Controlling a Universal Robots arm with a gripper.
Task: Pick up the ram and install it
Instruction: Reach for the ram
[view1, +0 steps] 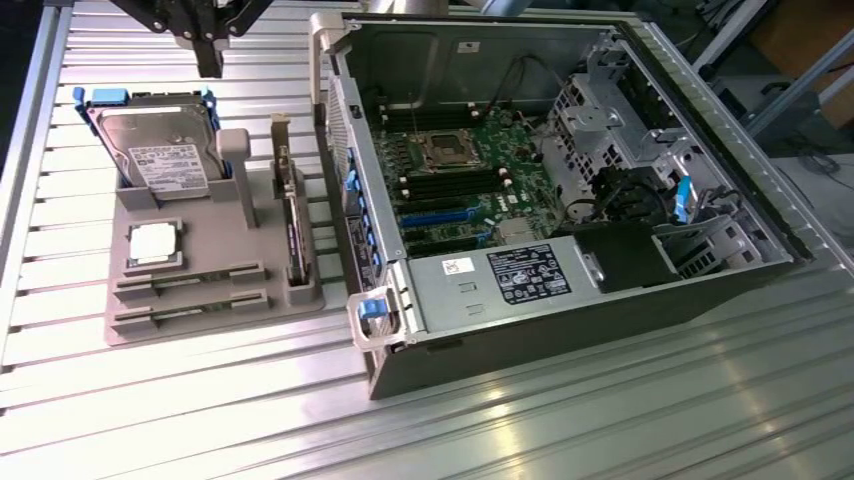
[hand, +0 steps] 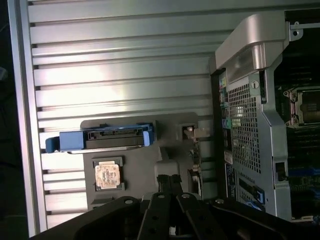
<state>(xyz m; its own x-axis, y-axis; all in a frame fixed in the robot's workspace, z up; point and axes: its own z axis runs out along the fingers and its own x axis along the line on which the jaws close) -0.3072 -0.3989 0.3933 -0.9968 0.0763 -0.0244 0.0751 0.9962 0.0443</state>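
My gripper (view1: 210, 66) hangs shut and empty above the far end of the grey parts tray (view1: 254, 300), just beyond the hard drive (view1: 160, 152). In the wrist view its closed fingertips (hand: 169, 180) point down at the tray. Two long narrow holders lie at the tray's near end (view1: 187, 283). Each holds a thin dark strip that may be the ram, though I cannot tell for sure. The open computer case (view1: 747, 270) lies at the exterior view's right, and dark memory slots (view1: 454, 187) run across its motherboard beside the CPU socket (view1: 441, 150).
The tray also carries a square silver CPU (view1: 154, 243) and an upright expansion card (view1: 294, 215). In the wrist view the hard drive's blue caddy (hand: 100, 140), the CPU (hand: 107, 175) and the case's perforated rear panel (hand: 245, 125) appear. A ribbed metal tabletop (view1: 601, 420) surrounds everything.
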